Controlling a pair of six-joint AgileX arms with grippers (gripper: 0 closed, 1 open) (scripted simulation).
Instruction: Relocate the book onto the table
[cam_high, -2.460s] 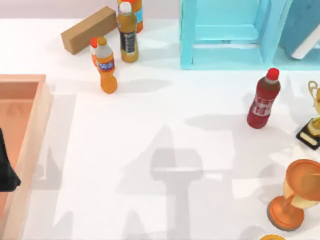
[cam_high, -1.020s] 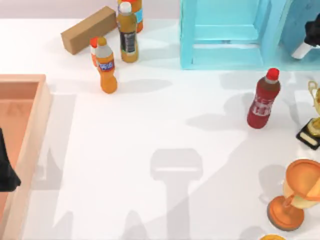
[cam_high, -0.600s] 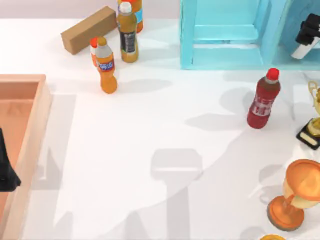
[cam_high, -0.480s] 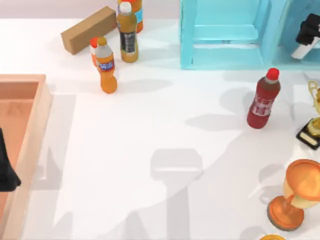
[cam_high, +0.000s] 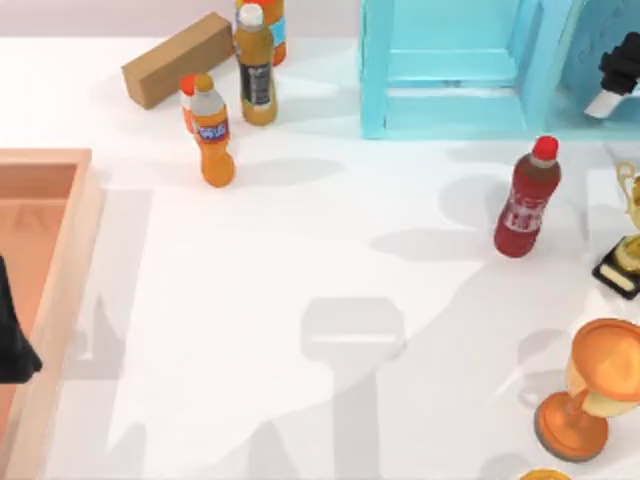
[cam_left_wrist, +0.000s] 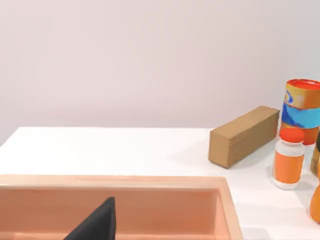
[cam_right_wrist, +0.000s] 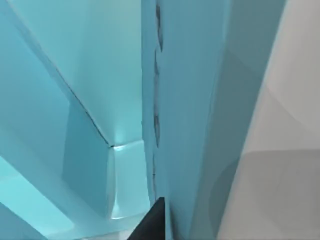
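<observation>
A: Where did the teal-blue hardcover book (cam_high: 601, 45) with white page edges stand, and why there?

B: At the upper right of the top view, leaning inside the right compartment of the light-blue shelf unit (cam_high: 450, 70), clear of the plain white tabletop (cam_high: 300, 260). Judged from that lean, the shelf wall propped it, so its lower white-edged corner was the accessible part.

A: State of the right end effector (cam_high: 622, 66)?

B: It sat at the book's lower corner, at the frame's right edge. Whether its fingers were wide, narrow or gripping could not be told. The left end effector (cam_high: 10, 330) was parked over the wooden tray (cam_high: 70, 260) at the left edge; its opening likewise could not be told.

A: What did each view add?

B: The right wrist view gave the close blue face and white page edge (cam_right_wrist: 280, 100), with one dark fingertip (cam_right_wrist: 150, 222). The top view gave the layout: the red bottle (cam_high: 527, 200) and trophies (cam_high: 590, 390) stood below the shelf, which probably constrains the set-down zone.
</observation>
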